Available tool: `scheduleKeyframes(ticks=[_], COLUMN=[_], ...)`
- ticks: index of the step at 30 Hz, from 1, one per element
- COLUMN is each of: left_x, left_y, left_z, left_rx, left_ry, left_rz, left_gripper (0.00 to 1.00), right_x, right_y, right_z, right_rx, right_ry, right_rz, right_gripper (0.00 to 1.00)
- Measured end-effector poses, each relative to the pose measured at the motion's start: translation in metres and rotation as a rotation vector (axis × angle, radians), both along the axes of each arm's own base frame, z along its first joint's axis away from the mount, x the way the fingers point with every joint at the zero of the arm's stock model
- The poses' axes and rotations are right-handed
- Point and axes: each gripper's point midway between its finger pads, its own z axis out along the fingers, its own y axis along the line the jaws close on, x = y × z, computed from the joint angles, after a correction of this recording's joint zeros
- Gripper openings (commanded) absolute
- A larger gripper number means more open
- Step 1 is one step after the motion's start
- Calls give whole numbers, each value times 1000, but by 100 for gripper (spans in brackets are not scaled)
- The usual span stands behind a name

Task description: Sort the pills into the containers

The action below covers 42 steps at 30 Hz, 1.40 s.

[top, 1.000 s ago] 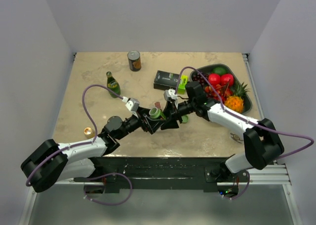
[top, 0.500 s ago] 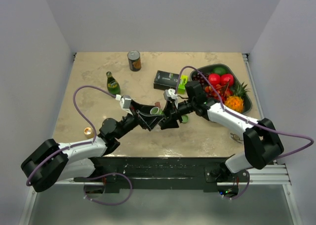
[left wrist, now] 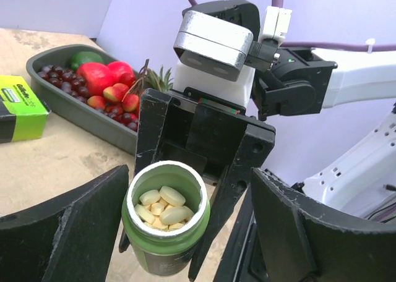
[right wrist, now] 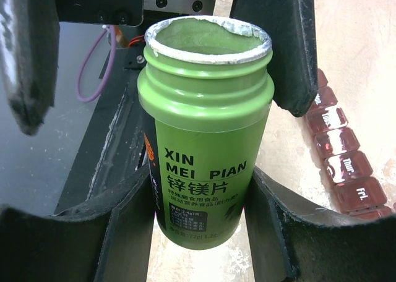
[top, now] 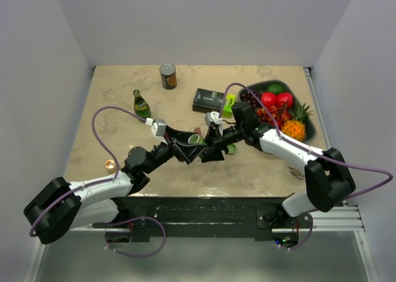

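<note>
My right gripper (right wrist: 198,192) is shut on an uncapped green pill bottle (right wrist: 204,140), holding it upright by its lower half well above the table. Yellow pills (left wrist: 162,205) fill its bottom. My left gripper (left wrist: 189,183) is open and straddles the bottle's mouth (top: 195,138). Its left finger sits close beside the rim and its right finger (left wrist: 297,220) stands well off. The maroon containers (right wrist: 340,152), a strip of small compartments, lie on the table just to the right of the bottle in the right wrist view. The top view hides most of the strip under the arms.
A black-and-lime box (top: 212,100) lies behind the grippers. A dark fruit tray (top: 307,118) sits at the back right. A can (top: 167,75) and a green glass bottle (top: 142,105) stand at the back left. A small green cap (top: 231,149) lies under the right arm, and a small gold thing (top: 111,165) lies near the left.
My left gripper has swung up and in to straddle the bottle's mouth, and its jaws have narrowed a little. The right gripper has kept still with the bottle.
</note>
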Motion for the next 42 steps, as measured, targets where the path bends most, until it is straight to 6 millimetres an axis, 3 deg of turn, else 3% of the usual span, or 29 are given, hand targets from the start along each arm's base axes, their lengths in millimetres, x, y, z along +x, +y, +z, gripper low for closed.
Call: scheduleKeyframes(ticks=[12,16,24,29,32,33,35,36,39,42], left_x=[9,9,8,5,4,4,4,4,3,3], left_y=[-6,-7,-10,-11,-11,-11,-11,-11,-11,-10], left_z=[-11,-13,-19,-32,-36,-36,-35,-34,-34,-34], left_rx=[162,180,234,282,297,297,291,288,279,255], left_ry=[-35,-30,-33,-16,-14,-14,-9,-9,-3,6], left_rz=[16,10,-13,-34,-39,-39,-41,-41,-45,-44], left_gripper=[50,52,68,66,49,35,20,2,0,0], right_x=[-1,-1,1,2,2,2,3,3,3,2], right_y=[-1,-2,-4,-5,-5,-5,-5,-4,-5,-5], right_z=[-1,-2,-3,-3,-3,-3,-4,-4,-4,-3], right_rx=[-7,-11,-14,-16,-17,-16,-16,-15,-16,-17], right_ry=[12,17,18,17,17,18,9,4,8,18], right_rz=[-1,-5,-10,-16,-16,-15,-17,-16,-16,-17], right_gripper=[1,1,1,1,1,2,3,5,15,41])
